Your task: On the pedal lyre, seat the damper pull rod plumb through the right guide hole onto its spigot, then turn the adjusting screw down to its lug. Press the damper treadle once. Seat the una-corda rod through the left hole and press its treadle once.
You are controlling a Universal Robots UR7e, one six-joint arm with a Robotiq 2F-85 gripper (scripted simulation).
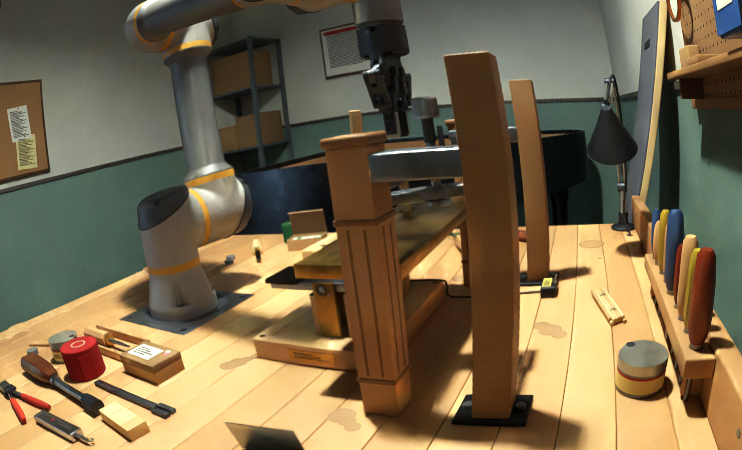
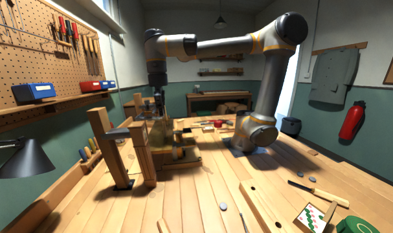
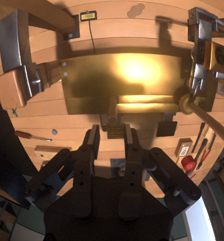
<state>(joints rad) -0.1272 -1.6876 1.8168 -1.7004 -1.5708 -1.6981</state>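
A ribbed treadle pad (image 3: 115, 130) lies far below between my fingers in the wrist camera, at the front of the pedal lyre's brass-coloured board (image 3: 122, 81). A knurled adjusting screw (image 1: 425, 108) stands on the lyre's grey crossbar (image 1: 416, 164) just right of my fingers, and a wooden rod (image 3: 206, 119) leans from a round collar at the board's right end. The lyre (image 2: 157, 136) sits on its base between two wooden posts. My gripper (image 1: 396, 127) (image 2: 160, 103) (image 3: 111, 136) hangs above the crossbar, fingers partly closed, holding nothing.
Two tall wooden uprights (image 1: 487, 227) (image 1: 532, 177) stand on black feet beside the lyre. Hand tools and a red cap (image 1: 82, 358) lie at the bench's near left corner. A screwdriver rack (image 1: 684, 276) and a lamp (image 1: 613, 144) line the right edge.
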